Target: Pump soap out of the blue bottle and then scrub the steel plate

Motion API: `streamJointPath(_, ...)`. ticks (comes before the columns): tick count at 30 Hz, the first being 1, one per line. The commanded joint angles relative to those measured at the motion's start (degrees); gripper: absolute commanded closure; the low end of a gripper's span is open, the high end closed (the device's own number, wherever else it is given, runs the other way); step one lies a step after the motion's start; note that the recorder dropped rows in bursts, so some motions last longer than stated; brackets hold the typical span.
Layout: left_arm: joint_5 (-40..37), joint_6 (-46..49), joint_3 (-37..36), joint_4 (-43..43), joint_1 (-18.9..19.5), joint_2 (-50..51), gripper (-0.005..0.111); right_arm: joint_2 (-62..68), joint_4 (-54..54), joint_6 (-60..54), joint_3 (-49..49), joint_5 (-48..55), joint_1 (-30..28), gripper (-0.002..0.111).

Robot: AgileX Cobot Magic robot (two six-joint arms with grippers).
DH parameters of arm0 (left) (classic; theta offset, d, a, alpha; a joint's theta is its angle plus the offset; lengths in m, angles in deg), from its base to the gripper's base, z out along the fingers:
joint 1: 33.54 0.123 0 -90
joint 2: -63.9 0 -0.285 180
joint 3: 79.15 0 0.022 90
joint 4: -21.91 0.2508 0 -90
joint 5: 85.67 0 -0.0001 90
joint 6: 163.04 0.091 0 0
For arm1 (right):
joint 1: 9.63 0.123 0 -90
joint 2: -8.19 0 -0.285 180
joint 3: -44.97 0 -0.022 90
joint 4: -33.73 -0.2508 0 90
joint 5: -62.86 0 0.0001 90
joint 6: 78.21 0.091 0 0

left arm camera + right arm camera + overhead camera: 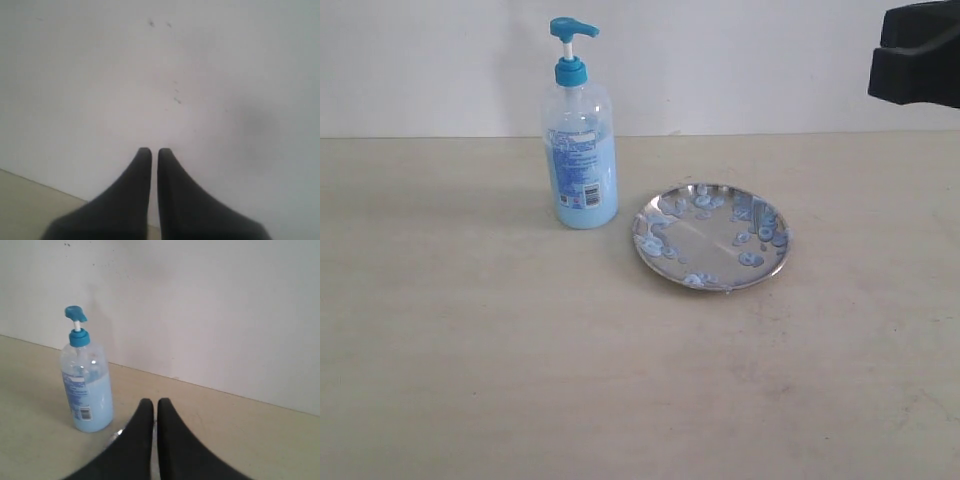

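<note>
1. The bottle (581, 165) stands upright near the far edge of the table (470, 350).
2. The plate (712, 236) lies just beside it, not touching, and is dotted with soap (750, 258).
3. The left gripper (151, 150) is closed and holds nothing.
4. The right gripper (151, 401) is closed and holds nothing.

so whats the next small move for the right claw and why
Probably lower the right claw toward the pump head of the blue bottle. The claw sits high, shut and empty, its camera looking at the bottle, and the pump stands raised. The steel plate beside it carries soap blobs, yet nothing to scrub with is in view.
</note>
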Motion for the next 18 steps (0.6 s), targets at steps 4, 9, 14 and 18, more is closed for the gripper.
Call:
streamJointPath(4,-16.01,-2.47,0.57,-2.54,-0.49,-13.04,0.103,-0.34,-0.01,0.29,-0.14,-6.05,-0.04,0.109)
streamJointPath(9,-22.09,4.17,-0.83,7.15,-7.03,-23.24,0.103,-0.34,-0.01,-0.25,-0.14,-5.24,-0.04,0.109)
streamJointPath(14,-22.02,4.17,-8.34,13.07,-16.32,-34.11,0.103,-0.34,0.27,-0.23,-0.14,-4.65,-0.04,0.109)
streamJointPath(18,-25.66,4.53,-21.71,14.49,-19.81,-44.25,0.103,-0.34,0.42,-0.23,-0.14,-5.02,-0.04,0.109)
